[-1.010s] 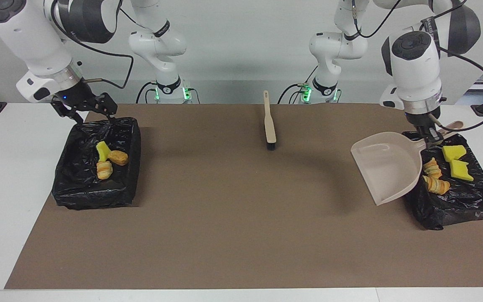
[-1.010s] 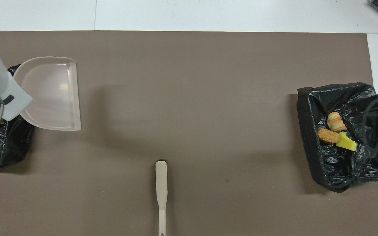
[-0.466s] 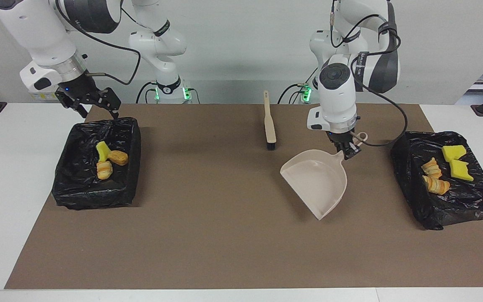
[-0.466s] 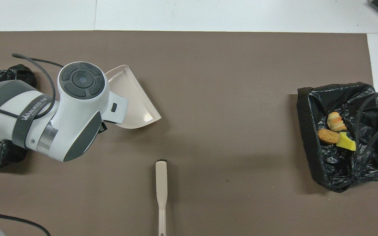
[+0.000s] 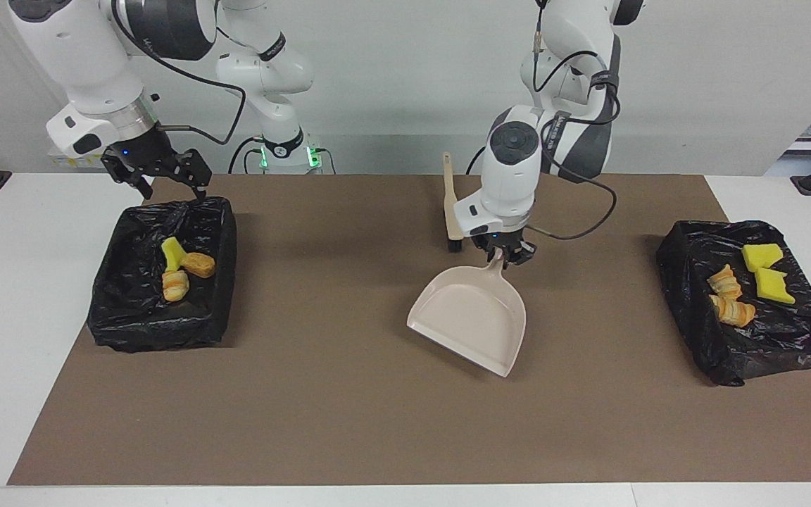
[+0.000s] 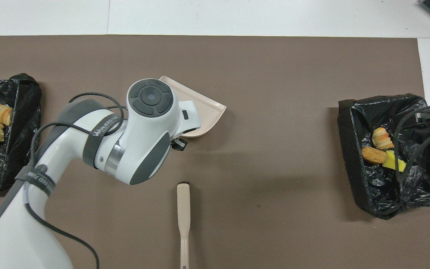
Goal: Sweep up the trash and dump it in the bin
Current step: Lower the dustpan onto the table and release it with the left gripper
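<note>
One readable mark: white lettering "WANJEED" plus small unreadable characters, printed on dark strap (image 6: 99,129) wrapped around left arm's forearm (image 6: 88,149), overhead view. Similar lettered strap nearer arm's base, too skewed to read. No other legible text, numbers, signs.

Left arm (image 6: 140,138) covers the dustpan (image 6: 203,112); brush (image 6: 183,213) lies nearby

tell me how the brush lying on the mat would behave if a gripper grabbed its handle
The brush looks like stiff plastic, so it probably would not flop. Its slim, smooth handle may twist or slip in the jaws. The dark bristle end seems heavier, so it would likely droop when lifted.
</note>
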